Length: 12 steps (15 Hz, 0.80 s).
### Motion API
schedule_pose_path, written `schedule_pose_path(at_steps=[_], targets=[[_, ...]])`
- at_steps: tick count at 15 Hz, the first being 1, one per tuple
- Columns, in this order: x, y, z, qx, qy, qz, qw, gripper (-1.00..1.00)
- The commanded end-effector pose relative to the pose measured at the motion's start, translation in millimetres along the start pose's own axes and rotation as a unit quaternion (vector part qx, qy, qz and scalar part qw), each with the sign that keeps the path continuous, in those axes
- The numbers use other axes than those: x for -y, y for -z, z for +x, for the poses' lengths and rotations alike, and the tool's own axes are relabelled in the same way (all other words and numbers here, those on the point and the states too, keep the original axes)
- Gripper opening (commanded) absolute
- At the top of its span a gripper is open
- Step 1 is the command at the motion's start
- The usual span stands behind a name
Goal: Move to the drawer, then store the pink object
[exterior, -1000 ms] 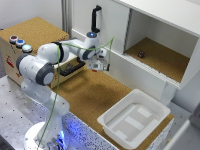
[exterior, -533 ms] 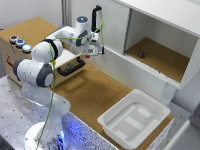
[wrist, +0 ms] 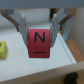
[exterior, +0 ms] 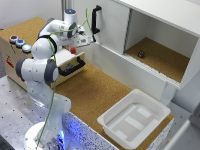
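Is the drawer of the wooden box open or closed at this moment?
Open. In the exterior view the drawer is pulled out from the box, its black handle standing forward, and the pink object is over its inside.

The block point(wrist: 39, 43) is reddish-pink with a black letter N and a black line on its face. The drawer point(exterior: 70, 62) has a pale front and black bar handle. The table point(exterior: 95, 92) is cork-brown; the tub point(exterior: 134, 120) white; the gripper point(wrist: 39, 31) grey.

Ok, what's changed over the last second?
The gripper swung toward the exterior view's left and now hangs over the open drawer, with the pink cube between its fingers. The drawer, still open, and the white tub stayed put.
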State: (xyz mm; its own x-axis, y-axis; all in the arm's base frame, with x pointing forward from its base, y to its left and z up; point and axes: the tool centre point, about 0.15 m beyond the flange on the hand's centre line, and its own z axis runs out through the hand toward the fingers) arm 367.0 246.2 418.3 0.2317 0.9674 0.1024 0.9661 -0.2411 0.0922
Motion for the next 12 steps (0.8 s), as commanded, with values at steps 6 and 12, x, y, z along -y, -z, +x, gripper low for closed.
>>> schedule_pose_path(at_steps=[6,12], targets=[[12.8,-72.9,45.4,0.022,0.146,0.034,0.988,-1.0],[16.6,-101.8,56.2,0.025,0.125,0.026,0.991,-1.0]])
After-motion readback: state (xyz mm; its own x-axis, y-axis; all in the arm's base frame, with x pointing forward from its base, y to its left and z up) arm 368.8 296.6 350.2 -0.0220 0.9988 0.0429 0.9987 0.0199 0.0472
